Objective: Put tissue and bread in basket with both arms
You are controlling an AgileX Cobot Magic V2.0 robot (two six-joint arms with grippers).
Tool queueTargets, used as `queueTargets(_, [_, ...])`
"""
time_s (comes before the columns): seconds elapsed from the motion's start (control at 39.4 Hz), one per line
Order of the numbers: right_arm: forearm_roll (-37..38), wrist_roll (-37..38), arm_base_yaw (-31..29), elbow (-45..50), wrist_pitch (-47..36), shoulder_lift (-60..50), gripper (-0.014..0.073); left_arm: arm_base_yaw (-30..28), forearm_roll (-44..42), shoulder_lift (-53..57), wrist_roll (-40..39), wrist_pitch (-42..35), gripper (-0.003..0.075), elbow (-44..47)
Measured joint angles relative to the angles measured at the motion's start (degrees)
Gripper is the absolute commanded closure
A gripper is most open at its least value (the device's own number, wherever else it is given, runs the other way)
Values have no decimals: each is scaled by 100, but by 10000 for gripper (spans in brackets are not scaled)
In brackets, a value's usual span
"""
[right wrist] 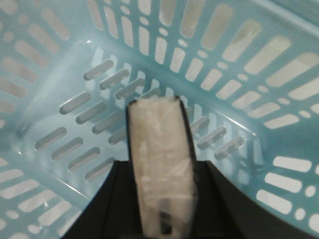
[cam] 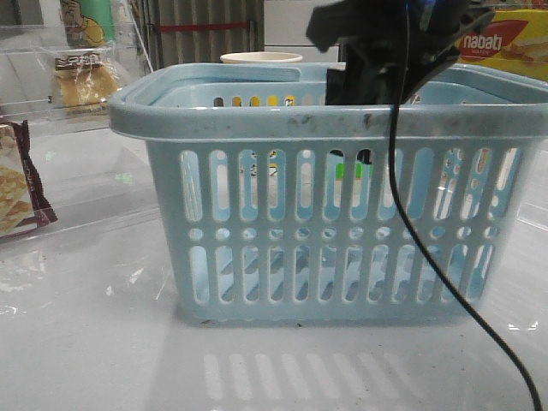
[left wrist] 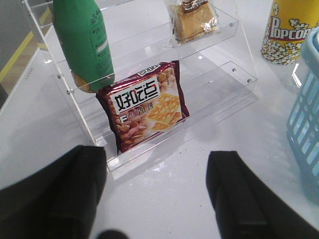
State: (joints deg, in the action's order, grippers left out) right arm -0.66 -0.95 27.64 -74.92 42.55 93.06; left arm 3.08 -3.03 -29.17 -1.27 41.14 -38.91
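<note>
The light blue basket [cam: 257, 120] stands in the middle of the table. My right gripper [cam: 368, 81] is at its rim on the right side, shut on the tissue [right wrist: 160, 149]. The tissue is a black-edged pack with a pale face, held over the basket floor [right wrist: 50, 59]. The bread [cam: 84, 81] in its clear wrapper sits on the upper step of a clear acrylic shelf at the far left, and also shows in the left wrist view [left wrist: 192, 20]. My left gripper [left wrist: 157, 194] is open and empty over the table in front of the shelf, the basket's side [left wrist: 306, 124] beside it.
A red cracker packet [left wrist: 144, 107] leans on the shelf's lower step, beside a green bottle [left wrist: 84, 40]. A popcorn cup [left wrist: 286, 32] stands near the basket. A yellow nabati box [cam: 505, 43] and a paper cup [cam: 261, 58] are behind the basket. A black cable [cam: 445, 282] hangs in front.
</note>
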Motion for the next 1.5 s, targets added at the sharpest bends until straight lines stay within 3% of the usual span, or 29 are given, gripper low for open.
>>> queueTargets(0.3, [-8,0,0,0,-241,601,48,0,0,0,0,0,227,0])
queueTargets(0.76, [-8,0,0,0,-319,318,41,0,0,0,0,0,227,0])
queueTargets(1.09, [66,-13,0,92,-126,-1550,41,0,0,0,0,0,227,0])
queueTargets(1.5, [269,-13,0,1630,-33,-4210,41,0,0,0,0,0,227,0])
